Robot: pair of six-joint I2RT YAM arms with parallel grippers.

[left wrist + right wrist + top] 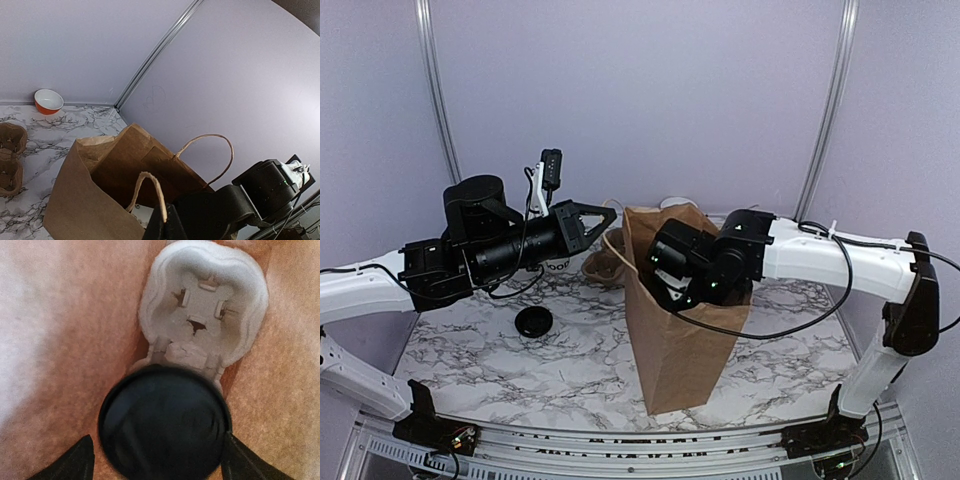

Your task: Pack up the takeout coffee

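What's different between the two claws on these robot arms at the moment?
The left gripper is outside the paper bag, apparently pinching its handle at the rim; the right gripper reaches down inside it. The left gripper holds only paper; the right gripper's fingers flank the black lid of the takeout coffee, above a pale cup tray. Both are black two-finger claws working on the same bag.

A lab test booth: plain lilac panels (640,100), aluminium posts (438,90), marble-print table (520,370).
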